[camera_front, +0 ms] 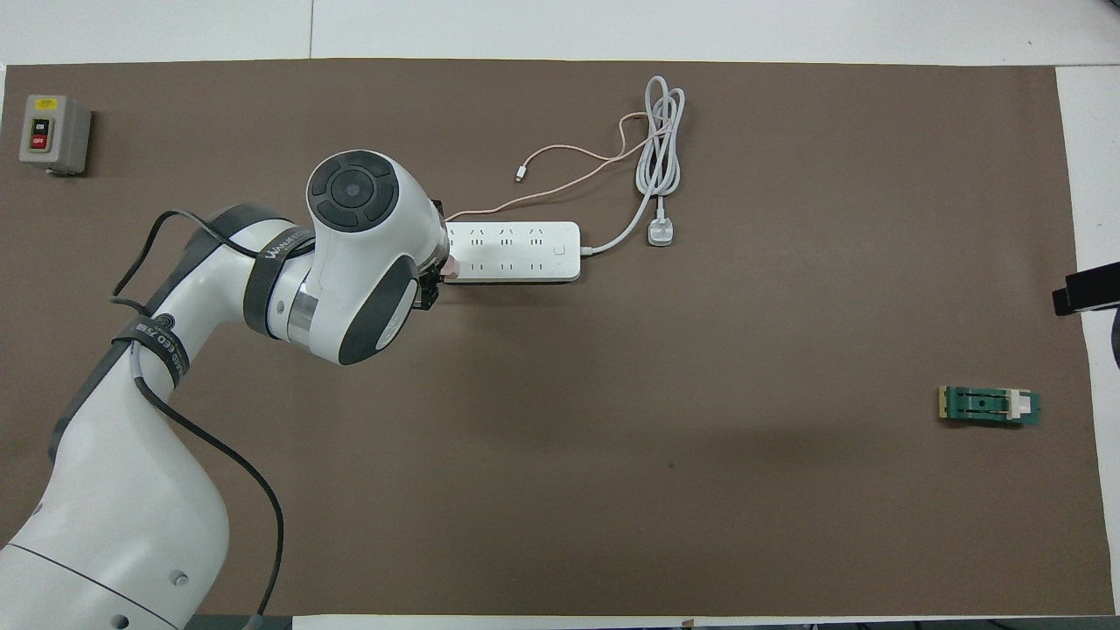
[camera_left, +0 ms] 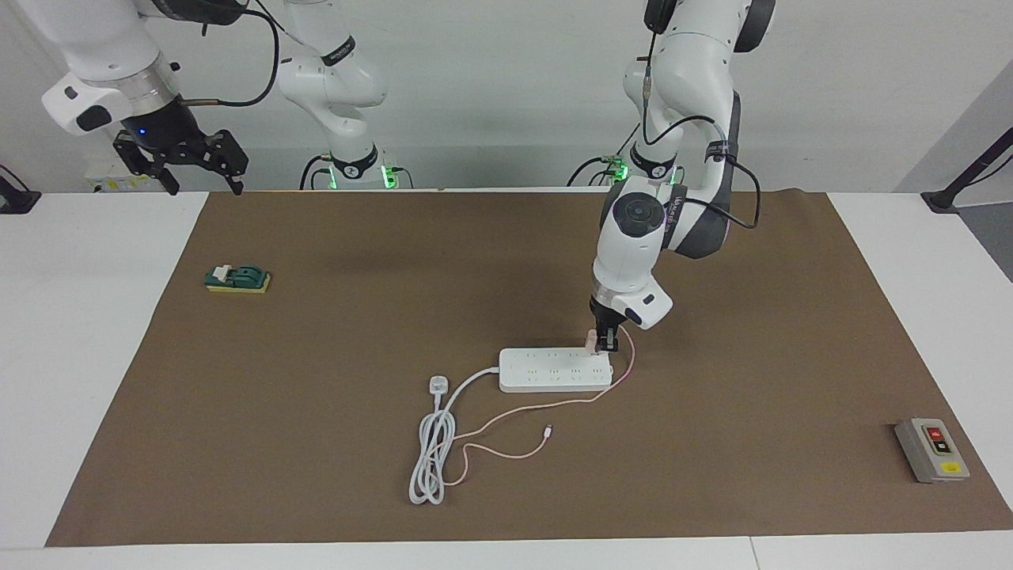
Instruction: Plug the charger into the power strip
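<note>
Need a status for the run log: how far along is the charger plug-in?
Done: the left gripper has the charger gripped. In hand: it holds it over the power strip, at the end toward the left arm. Left: whether the prongs are seated cannot be told; then release. The right gripper waits open, raised.

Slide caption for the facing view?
Left gripper holds the charger at the power strip; right gripper waits, open.

Facing view: set high across the table, aimed back at both arm bases, far enough to take in the whole brown mat (camera_left: 316, 380). Overhead view: mounted above the robots' end, looking steeply down and forward (half a turn from the first). Shared by both: mat, power strip (camera_left: 554, 370) (camera_front: 516, 252), grey switch box (camera_left: 932, 450) (camera_front: 54, 133).
</note>
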Motion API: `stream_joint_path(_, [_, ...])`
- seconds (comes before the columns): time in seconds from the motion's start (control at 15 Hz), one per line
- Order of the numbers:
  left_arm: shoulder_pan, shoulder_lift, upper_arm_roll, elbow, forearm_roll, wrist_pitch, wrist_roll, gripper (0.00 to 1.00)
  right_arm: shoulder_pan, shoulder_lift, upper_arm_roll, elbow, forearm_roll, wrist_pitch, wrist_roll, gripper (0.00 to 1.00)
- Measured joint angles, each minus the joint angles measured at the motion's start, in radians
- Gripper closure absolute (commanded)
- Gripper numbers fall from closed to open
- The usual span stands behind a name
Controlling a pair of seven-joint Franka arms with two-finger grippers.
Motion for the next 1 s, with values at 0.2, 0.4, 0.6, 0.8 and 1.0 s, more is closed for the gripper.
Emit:
stream_joint_path(0.2, [0.002, 0.0, 0.0, -0.004, -0.004, 0.012, 0.0, 1.0, 0.0, 0.0, 0.0, 0.0, 0.0, 0.0, 0.0, 0.0])
stream_joint_path(0.4, [0.002, 0.004, 0.0, -0.006, -0.005, 0.019, 0.0, 1.0, 0.0, 0.0, 0.0, 0.0, 0.0, 0.0, 0.0, 0.0])
stream_joint_path(0.6, [0.003, 0.007, 0.0, -0.006, -0.005, 0.023, 0.0, 1.0, 0.0, 0.0, 0.0, 0.0, 0.0, 0.0, 0.0, 0.0])
stream_joint_path(0.8, [0.003, 0.008, 0.0, -0.008, -0.005, 0.025, 0.0, 1.0, 0.0, 0.0, 0.0, 0.0, 0.0, 0.0, 0.0, 0.0])
stream_joint_path(1.0, [0.002, 0.015, 0.0, -0.009, -0.004, 0.031, 0.0, 1.0, 0.0, 0.0, 0.0, 0.0, 0.0, 0.0, 0.0, 0.0])
